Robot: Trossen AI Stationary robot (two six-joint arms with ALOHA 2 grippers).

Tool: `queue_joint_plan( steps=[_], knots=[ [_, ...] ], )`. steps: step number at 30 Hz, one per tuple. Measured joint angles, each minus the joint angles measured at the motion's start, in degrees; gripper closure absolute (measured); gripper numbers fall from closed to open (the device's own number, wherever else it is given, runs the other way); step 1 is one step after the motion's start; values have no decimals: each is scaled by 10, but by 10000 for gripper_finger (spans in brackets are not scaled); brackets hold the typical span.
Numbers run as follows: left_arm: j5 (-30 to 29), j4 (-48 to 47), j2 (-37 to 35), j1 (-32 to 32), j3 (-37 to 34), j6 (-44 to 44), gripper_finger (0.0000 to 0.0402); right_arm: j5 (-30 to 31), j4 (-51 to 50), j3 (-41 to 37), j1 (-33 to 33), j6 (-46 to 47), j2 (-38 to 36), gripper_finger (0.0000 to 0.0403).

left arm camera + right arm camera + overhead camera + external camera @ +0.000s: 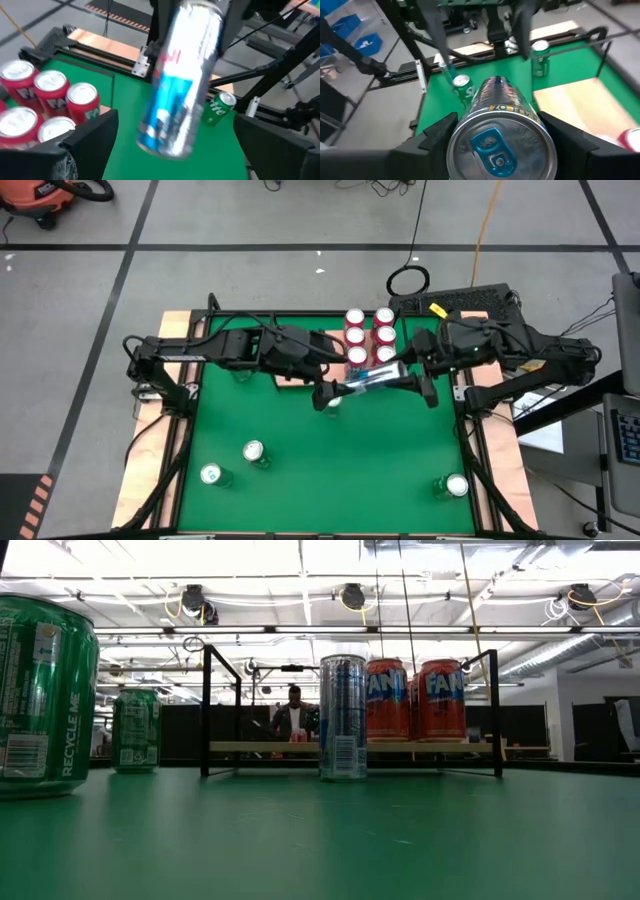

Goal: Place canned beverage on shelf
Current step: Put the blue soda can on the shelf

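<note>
Above the middle of the green table, a silver and blue can is held lying on its side, clamped between the fingers of the right gripper; its long axis runs across the table, tab end toward the right arm. Its lettering cannot be read. The left gripper is spread wide at the can's other end, gripping nothing. On the shelf red cans marked "FANTA" are stood upright. "RECYCLE ME" is printed on a green can.
</note>
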Motion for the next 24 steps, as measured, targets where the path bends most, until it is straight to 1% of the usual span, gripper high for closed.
queue_joint_plan(
  steps=[2,6,9,11,18,24],
  knots=[
    [5,0,2,4,1,20,6,0,2,0,0,15,6,170],
    [46,8,12,9,1,59,6,1,24,0,0,18,16,170],
    [75,3,22,12,0,63,6,1,32,0,0,18,24,170],
    [80,17,31,15,0,63,6,1,35,0,-3,18,28,170],
    [81,18,31,14,0,81,7,1,48,0,-3,20,34,170],
    [87,17,31,15,0,79,34,1,88,0,-4,-6,34,170]
  ],
)
